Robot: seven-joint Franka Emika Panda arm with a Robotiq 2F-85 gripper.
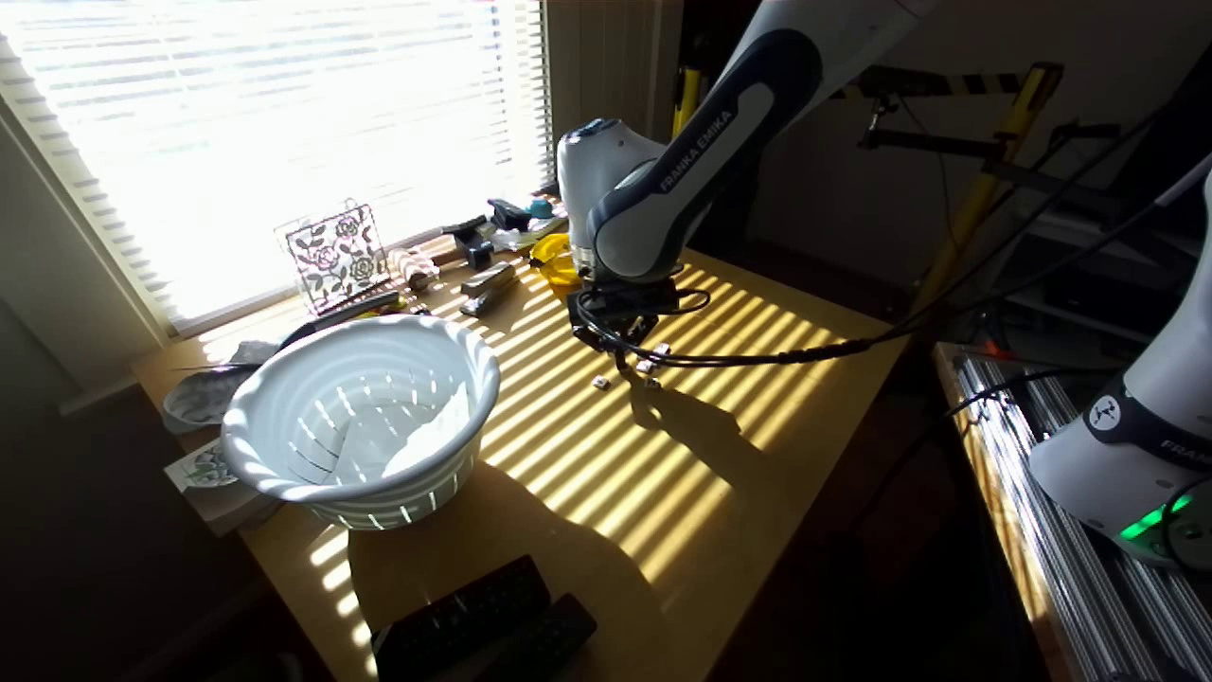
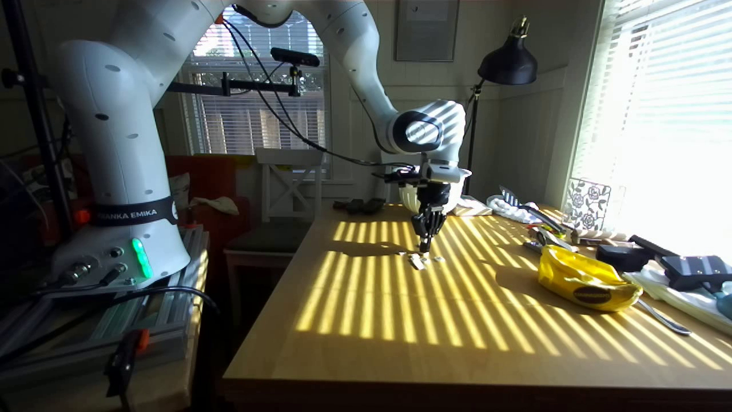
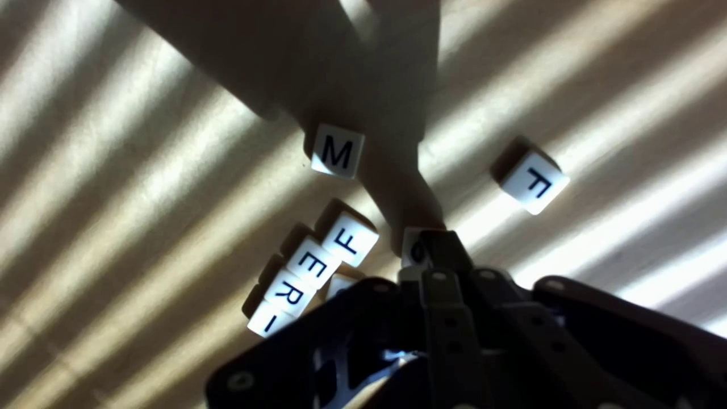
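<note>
Small white letter tiles lie face up on the wooden table [image 2: 343, 355]. In the wrist view the shut fingertips of my gripper [image 3: 446, 250] stand over a tile with a round letter [image 3: 413, 248], covering its right part; whether they touch it I cannot tell. Nothing shows between the fingers. To their left, F [image 3: 350, 238], E [image 3: 313, 262], R [image 3: 290, 292] and I [image 3: 271, 319] form a slanted row. A half-hidden tile [image 3: 339, 282] sits beside that row. M [image 3: 338, 151] lies farther up, and another F [image 3: 535, 182] is apart on the right. Both exterior views show the gripper [image 1: 621, 362] pointing down at the tiles.
A white laundry basket [image 1: 360, 488] stands on the table, with two dark remotes [image 1: 464, 611] near it. A yellow bag [image 2: 589, 280], a stapler-like tool [image 1: 488, 284] and a floral metal holder [image 1: 336, 251] line the window side. Striped sunlight and arm shadow cross the tabletop.
</note>
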